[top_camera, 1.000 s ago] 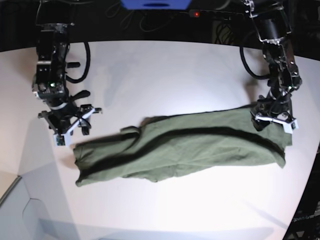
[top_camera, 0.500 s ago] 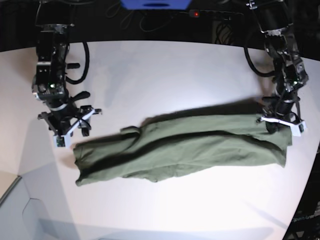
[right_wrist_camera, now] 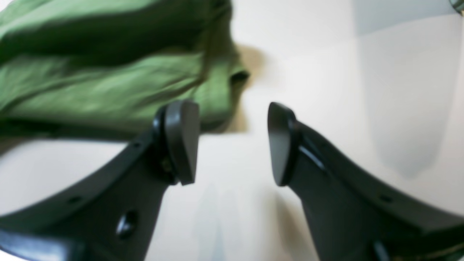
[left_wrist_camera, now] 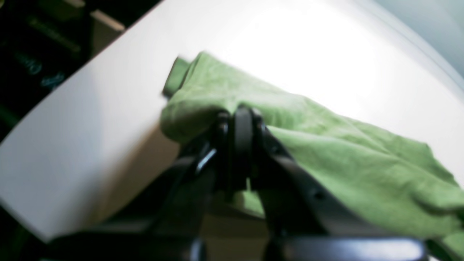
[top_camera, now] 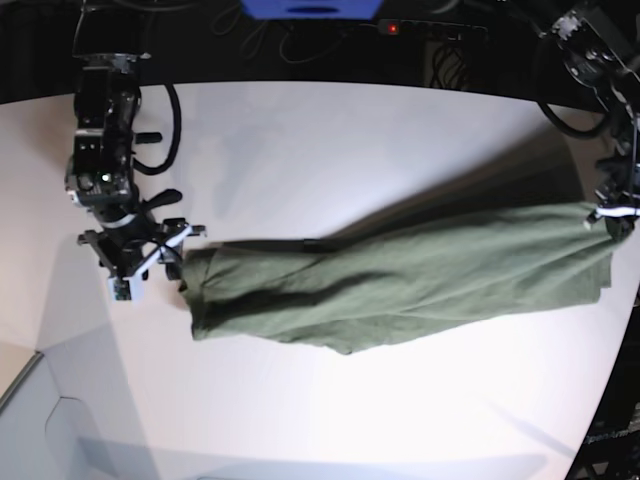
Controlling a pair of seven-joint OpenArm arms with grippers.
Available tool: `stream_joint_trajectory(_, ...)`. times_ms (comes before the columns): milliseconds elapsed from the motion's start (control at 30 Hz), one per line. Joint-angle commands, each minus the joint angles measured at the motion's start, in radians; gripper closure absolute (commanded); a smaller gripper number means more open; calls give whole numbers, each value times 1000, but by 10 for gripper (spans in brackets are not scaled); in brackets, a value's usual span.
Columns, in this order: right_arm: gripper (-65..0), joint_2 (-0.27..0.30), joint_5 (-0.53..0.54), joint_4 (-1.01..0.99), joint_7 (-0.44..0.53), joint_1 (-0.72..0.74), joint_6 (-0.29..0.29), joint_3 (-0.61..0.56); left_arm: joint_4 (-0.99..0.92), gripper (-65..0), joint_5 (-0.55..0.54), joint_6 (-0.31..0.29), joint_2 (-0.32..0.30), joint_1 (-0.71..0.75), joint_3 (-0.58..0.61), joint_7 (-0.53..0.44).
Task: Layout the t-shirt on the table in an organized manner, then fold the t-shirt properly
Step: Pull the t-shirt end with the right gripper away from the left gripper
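From the base view, the olive t-shirt stretches in a long wrinkled band across the white table, its far end pinched and lifted by the left gripper at the table's right edge, while the right gripper hovers just beside the shirt's other end. The left wrist camera shows that gripper's black jaws clenched on a bunched fold of the green fabric. The right wrist camera shows its pads spread apart and holding nothing above the tabletop, the shirt's edge just beyond them.
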Motion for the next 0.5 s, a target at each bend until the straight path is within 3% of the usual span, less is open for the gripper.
stream_joint_trajectory(0, -311, -8, 5, 0, 23, 30, -2, 1, -1, -2, -12, 1, -11, 8, -3, -11)
stream_joint_trajectory(200, -311, -60, 6, -40, 17, 6, -2, -18, -15, -2, -12, 1, -5, 37, -7, -12)
stream_joint_trajectory(467, -311, -86, 6, -22, 24, -53, -2, -90, -23, -2, -12, 1, -3, 42, -9, -12)
